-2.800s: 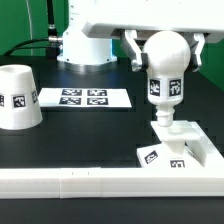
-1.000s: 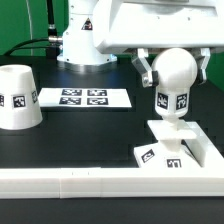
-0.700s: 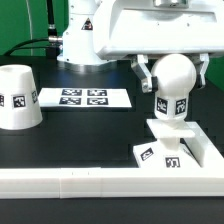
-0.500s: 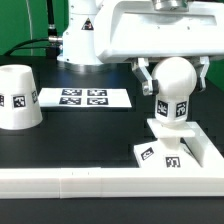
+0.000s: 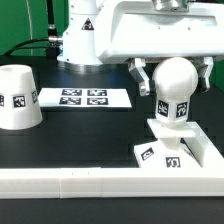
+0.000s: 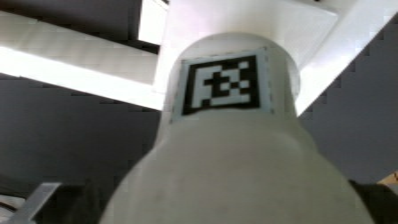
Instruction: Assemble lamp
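Observation:
The ball-topped white bulb (image 5: 172,92) stands upright with its lower end at the socket of the blocky square base (image 5: 176,150), at the exterior view's right. My gripper (image 5: 172,78) is open around the bulb's round top, one finger on each side. In the wrist view the bulb (image 6: 222,150) fills the frame with its square tag facing the camera, and the base (image 6: 71,60) shows beyond it. The cup-like shade (image 5: 18,97) stands mouth down at the exterior view's left, far from the gripper.
The marker board (image 5: 84,98) lies flat on the black table between shade and base. A long white rail (image 5: 80,180) runs along the near edge, touching the base. The arm's white pedestal (image 5: 82,40) stands at the back.
The gripper has carried the bulb a little toward the exterior view's right and down, so its lower end has sunk to the base's socket.

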`<state>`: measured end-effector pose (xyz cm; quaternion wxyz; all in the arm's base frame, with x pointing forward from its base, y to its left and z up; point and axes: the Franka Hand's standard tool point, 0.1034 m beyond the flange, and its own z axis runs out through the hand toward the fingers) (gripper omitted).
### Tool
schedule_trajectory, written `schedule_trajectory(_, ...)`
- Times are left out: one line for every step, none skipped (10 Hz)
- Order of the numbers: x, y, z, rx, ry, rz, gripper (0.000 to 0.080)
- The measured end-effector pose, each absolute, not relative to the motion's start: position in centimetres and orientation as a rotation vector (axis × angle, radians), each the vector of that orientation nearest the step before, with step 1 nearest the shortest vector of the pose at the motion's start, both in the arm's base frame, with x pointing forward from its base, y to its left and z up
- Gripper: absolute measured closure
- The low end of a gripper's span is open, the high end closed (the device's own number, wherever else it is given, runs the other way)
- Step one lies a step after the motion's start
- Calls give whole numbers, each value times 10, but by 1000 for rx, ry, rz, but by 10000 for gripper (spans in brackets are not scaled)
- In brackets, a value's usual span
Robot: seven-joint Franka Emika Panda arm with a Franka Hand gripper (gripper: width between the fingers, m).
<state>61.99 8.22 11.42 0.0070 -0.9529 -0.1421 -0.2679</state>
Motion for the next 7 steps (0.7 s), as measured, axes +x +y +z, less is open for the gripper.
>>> schedule_trajectory(620, 82, 116, -2980, -444, -841, 106)
schedule_trajectory(621, 82, 121, -2978, -445, -848, 101)
schedule_trajectory(621, 83, 127, -2977, -448, -847, 100)
schedule_trajectory(621, 84, 135, -2976, -451, -842, 100)
schedule_trajectory(621, 84, 146, -2975, -454, -841, 100)
schedule_trajectory(622, 83, 154, -2975, -453, -844, 100)
schedule_trajectory(623, 83, 157, -2973, -452, -853, 100)
